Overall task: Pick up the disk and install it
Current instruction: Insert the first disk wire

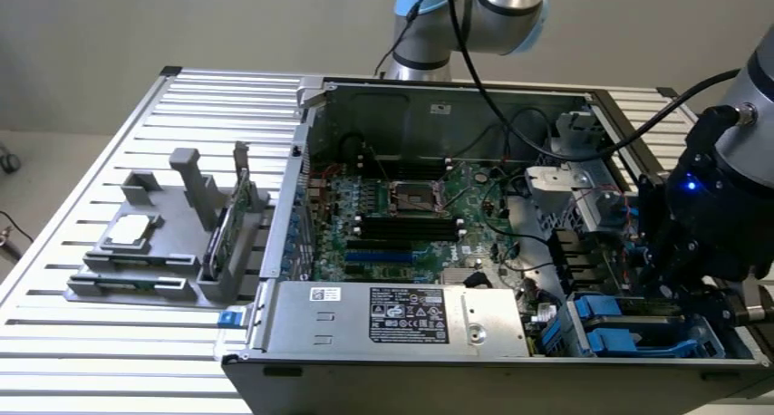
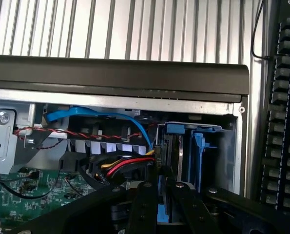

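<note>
Blue-framed disk point(image 2: 165, 214) standing on edge, clamped between the jaws, just above the drive bay

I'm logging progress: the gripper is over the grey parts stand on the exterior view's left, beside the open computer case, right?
Not quite. The exterior view shows the gripper at the exterior view's right, down inside the open computer case by the blue drive carriers. The grey parts stand does sit on the left beside the case, with nothing over it.
</note>
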`<move>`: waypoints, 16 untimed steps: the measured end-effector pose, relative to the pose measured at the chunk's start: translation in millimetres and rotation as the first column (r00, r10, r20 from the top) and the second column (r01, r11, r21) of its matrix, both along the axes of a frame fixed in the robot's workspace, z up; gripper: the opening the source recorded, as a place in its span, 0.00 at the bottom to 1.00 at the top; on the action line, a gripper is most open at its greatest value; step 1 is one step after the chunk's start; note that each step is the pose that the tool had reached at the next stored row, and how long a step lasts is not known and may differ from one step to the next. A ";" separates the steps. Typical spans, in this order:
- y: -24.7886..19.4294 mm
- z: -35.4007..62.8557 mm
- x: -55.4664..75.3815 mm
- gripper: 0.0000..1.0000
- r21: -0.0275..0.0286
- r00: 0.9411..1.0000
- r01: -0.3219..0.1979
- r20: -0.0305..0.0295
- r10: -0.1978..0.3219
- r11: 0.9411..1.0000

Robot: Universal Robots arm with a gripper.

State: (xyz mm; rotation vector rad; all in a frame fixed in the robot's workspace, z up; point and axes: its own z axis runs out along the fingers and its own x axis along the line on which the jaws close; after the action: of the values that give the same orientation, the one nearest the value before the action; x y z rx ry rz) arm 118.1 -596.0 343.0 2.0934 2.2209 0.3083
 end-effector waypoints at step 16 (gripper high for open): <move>2.2 -0.2 0.0 0.16 -0.055 0.998 0.059 -0.001 -0.059 0.997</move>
State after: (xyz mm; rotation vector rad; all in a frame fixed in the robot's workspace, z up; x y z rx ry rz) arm 118.1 -593.8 342.8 2.1279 2.1386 0.2372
